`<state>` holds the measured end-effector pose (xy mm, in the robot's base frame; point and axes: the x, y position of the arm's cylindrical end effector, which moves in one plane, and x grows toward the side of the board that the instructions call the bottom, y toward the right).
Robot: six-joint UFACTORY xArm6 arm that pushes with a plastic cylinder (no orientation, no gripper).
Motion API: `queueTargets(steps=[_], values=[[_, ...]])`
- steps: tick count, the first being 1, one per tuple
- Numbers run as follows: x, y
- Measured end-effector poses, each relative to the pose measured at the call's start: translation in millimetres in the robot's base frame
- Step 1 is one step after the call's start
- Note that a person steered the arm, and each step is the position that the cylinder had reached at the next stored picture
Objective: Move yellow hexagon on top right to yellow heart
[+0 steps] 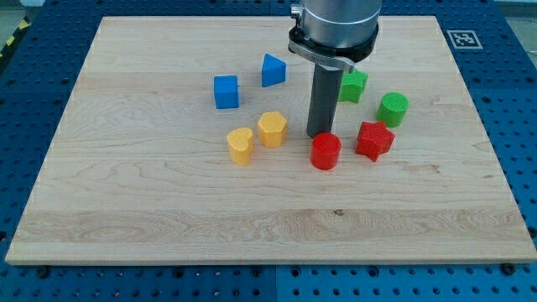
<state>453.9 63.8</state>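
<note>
The yellow hexagon (272,128) sits near the board's middle, just up and right of the yellow heart (240,145), with a small gap between them. My tip (319,135) stands to the right of the hexagon, a short gap away, and right behind the red cylinder (325,151), which hides its very end.
A blue cube (226,91) and a blue triangular block (273,70) lie toward the view's top left of the hexagon. A red star block (374,139), a green cylinder (393,109) and a green block (353,85) lie at the right. The wooden board (134,210) rests on a blue perforated table.
</note>
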Motion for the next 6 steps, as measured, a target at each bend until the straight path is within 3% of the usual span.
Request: queueTargets(steps=[6], values=[[6, -36]])
